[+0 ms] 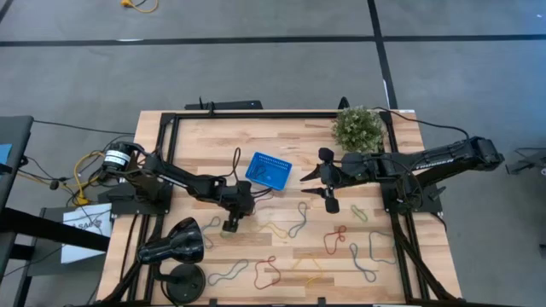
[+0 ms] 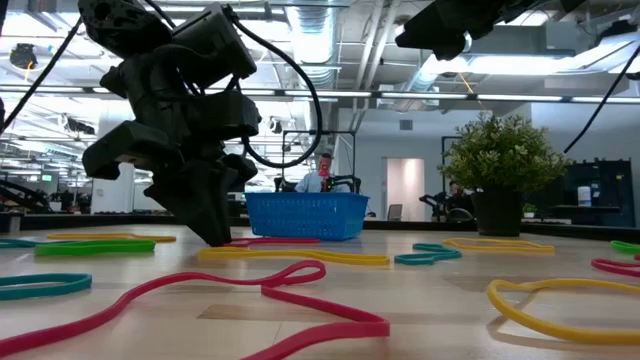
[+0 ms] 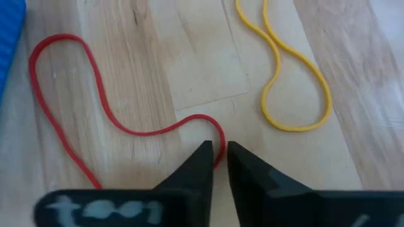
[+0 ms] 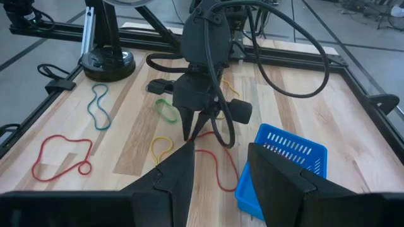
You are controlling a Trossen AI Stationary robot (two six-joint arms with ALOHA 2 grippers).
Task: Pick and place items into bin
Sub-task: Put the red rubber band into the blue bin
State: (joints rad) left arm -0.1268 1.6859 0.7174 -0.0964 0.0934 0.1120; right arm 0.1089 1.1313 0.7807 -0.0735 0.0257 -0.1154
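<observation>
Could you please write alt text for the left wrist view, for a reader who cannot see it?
The left gripper has its two dark fingers nearly shut on a bend of a red loop lying on the pale wooden table. A yellow loop lies apart on the table beyond it, and a blue edge of the bin shows at one corner.

bin [image 1: 269,169] just beside left gripper [image 1: 230,223], loops [image 1: 290,223] crowding table [image 1: 196,145]

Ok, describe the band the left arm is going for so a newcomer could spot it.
Start at the blue bin mid-table. Just in front of it the left gripper is down on the wood, jaws pinching a red loop. The nearest neighbour is a yellow loop; this one is red.
</observation>
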